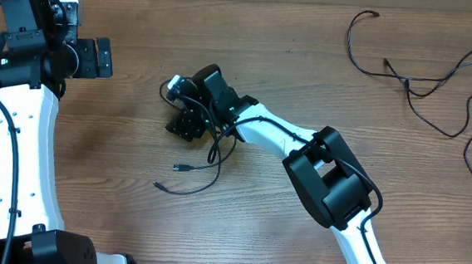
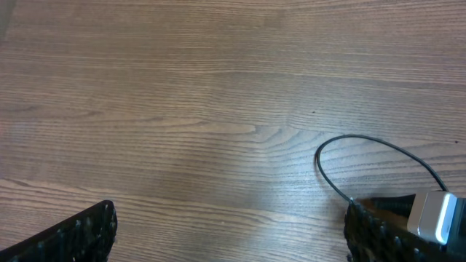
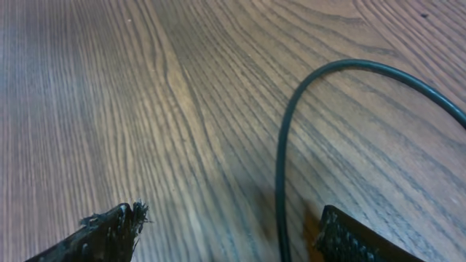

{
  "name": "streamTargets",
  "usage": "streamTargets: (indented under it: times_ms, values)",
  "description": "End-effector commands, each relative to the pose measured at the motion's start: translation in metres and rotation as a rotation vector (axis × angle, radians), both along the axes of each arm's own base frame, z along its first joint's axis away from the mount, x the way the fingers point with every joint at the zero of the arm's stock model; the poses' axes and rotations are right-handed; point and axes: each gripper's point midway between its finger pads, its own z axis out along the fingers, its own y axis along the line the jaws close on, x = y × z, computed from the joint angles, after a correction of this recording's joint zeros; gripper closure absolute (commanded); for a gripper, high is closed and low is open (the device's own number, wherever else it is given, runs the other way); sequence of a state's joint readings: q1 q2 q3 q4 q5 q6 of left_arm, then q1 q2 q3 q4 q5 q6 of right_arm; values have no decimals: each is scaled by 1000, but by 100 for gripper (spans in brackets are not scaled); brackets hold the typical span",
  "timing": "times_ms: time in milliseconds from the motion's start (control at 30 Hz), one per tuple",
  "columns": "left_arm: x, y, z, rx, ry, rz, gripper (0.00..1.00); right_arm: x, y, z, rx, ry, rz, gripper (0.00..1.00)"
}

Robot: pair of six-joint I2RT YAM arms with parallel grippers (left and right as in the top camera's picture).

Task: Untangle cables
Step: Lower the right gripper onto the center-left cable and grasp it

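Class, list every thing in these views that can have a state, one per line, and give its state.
Left gripper: open, empty, over bare table.
Right gripper: open, low over the table, near cable running between its jaws, not clamped.
Near cable: loose, curved, lying on the table.
Far cables: loose at the far right corner, crossing one another.
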State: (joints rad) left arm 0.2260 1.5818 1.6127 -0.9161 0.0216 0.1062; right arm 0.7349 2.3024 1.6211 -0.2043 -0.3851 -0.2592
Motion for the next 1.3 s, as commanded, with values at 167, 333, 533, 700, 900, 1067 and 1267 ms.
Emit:
streamTargets:
  times_ms: [167,333,533,700,900,1067,1267]
  values:
    - [0,0,5,-3,-14,10,0,-4,4,-6,-7,4,8,21]
    - [0,0,5,-3,-14,10,0,-4,4,-6,-7,4,8,21]
    - [0,0,5,-3,-15,10,1,-5,3,-8,-15,13,8,21]
    - [0,0,5,-3,-15,10,1,-5,2,-8,-17,15,8,21]
    - [0,0,5,-3,-14,10,0,-6,2,-9,-17,15,8,21]
    - [0,0,5,-3,-14,10,0,-6,2,-9,-17,15,8,21]
    - [0,0,5,-3,-15,10,1,-3,4,-7,-8,-4,12,21]
